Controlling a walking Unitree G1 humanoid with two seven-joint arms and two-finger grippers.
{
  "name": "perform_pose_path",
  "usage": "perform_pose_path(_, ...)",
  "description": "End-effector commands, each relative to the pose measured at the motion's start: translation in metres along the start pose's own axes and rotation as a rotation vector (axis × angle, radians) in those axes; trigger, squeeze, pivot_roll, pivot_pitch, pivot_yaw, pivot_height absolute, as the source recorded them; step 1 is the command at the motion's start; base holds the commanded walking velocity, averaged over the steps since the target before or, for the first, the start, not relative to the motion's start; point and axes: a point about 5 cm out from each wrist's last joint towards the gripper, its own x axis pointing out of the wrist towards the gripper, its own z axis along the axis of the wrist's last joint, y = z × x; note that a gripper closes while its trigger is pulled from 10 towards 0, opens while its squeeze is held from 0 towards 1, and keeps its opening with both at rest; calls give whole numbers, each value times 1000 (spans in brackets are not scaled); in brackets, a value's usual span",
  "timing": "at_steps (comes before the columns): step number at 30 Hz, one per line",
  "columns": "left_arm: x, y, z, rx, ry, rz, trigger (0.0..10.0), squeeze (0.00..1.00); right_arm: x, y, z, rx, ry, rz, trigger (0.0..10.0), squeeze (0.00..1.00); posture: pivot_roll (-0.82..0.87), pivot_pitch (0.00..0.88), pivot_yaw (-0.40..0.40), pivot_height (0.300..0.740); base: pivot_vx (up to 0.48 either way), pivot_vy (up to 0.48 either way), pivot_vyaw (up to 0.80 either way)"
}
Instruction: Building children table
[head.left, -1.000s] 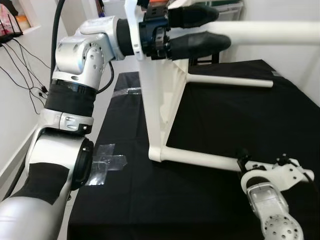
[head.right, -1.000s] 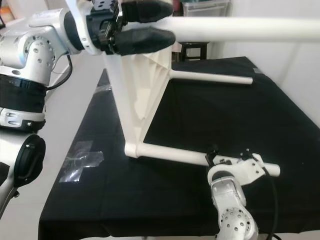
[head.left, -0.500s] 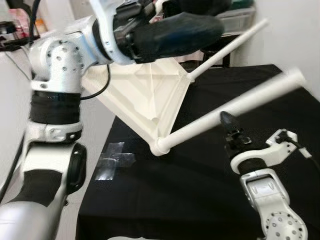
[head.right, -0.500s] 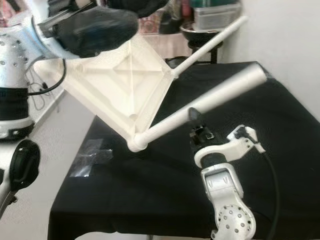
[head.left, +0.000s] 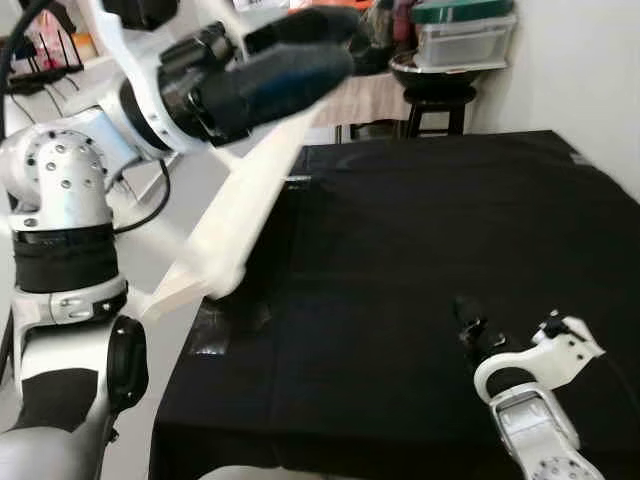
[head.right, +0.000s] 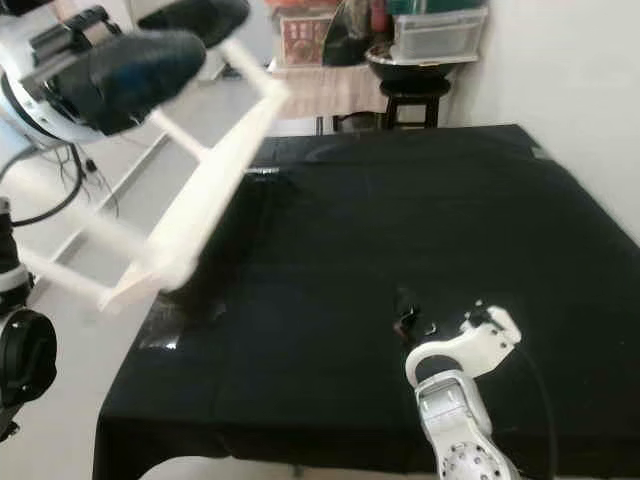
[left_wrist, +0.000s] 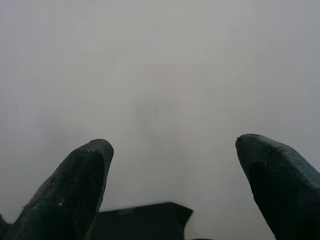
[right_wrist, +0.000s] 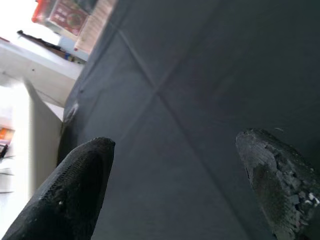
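Black cloth covers one wide work table (head.left: 420, 230), which takes up most of the head views, with a pale floor beside it and a dark stool carrying a clear storage bin (head.left: 466, 32) beyond its far edge.

One white children's table (head.left: 235, 215) hangs in the air off the work table's left edge, blurred by motion. Its flat top is seen nearly edge-on, and its long axis slants from high near the far-left corner of the work table down toward the robot. At least two thin white legs (head.right: 55, 268) stick out leftward from it over the floor; how many more there are cannot be told through the blur.

Two grippers are in sight. The left gripper (head.left: 300, 50) is raised above the work table's far-left corner, its two black fingers open and holding nothing. In the left wrist view the fingertips (left_wrist: 75, 185) stand apart against a plain pale surface that sits between them.

The right gripper (head.left: 468, 325) hangs low over the near-right part of the black cloth, well apart from the white piece. In the right wrist view its two fingers (right_wrist: 75, 185) are spread wide with nothing but the cloth between them.

One clear patch of tape (head.left: 215, 328) lies on the cloth at the work table's left edge, just below the lowest corner of the white piece.
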Motion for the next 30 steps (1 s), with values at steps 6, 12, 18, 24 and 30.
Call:
perform_pose_path(6, -38, 20, -29, -15, -47, 348, 10000, 0, 4, 17, 0, -130, -13, 84, 10000, 24, -120, 0, 27, 740, 0, 0, 0)
perform_pose_path(12, -65, 29, -57, -42, -71, 566, 10000, 0, 6, 25, -5, -200, -16, 121, 10000, 0, -102, 0, 20, 740, 0, 0, 0)
perform_pose_path(18, -87, 21, -73, -77, -85, 691, 10000, 0, 9, 28, -5, -273, -45, 150, 10000, 0, -98, 0, 19, 740, 0, 0, 0)
perform_pose_path(24, -102, 1, -121, -164, -3, 788, 10000, 0, 13, 24, -9, -405, -62, 161, 10000, 0, -97, 0, 21, 740, 0, 0, 0)
perform_pose_path(30, -112, -18, -162, -233, 89, 860, 10000, 0, 15, 23, -17, -518, -52, 190, 10000, 0, -98, 0, 18, 740, 0, 0, 0)
